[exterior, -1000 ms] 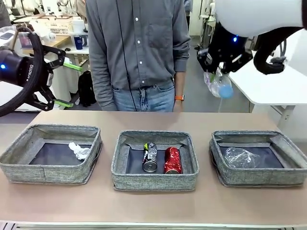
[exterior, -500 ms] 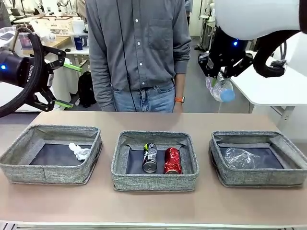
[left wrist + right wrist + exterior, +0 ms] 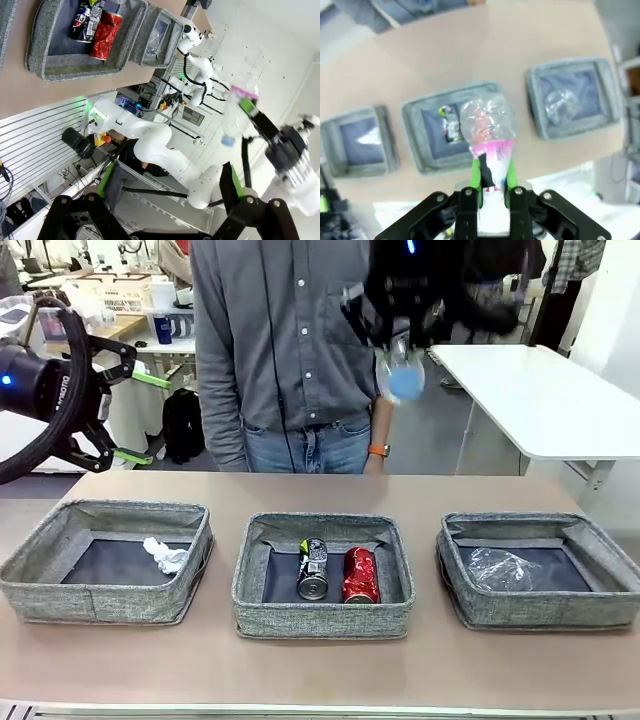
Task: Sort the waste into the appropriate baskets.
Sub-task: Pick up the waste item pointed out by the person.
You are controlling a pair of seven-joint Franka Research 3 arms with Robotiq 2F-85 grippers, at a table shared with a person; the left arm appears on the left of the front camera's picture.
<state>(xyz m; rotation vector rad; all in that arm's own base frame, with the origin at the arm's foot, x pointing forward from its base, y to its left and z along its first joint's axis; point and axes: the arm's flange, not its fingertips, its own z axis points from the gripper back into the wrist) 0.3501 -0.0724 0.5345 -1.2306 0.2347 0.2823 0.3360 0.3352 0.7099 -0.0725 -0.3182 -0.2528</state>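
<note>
High above the table's far side, the right claw (image 3: 402, 335) pinches a crushed pink-labelled bottle (image 3: 487, 125) while the left claw (image 3: 118, 400) hangs spread and empty. The sorting is nearly done; next the bottle must travel right and down into the right basket (image 3: 545, 615) beside the other crushed bottle (image 3: 500, 568).
</note>
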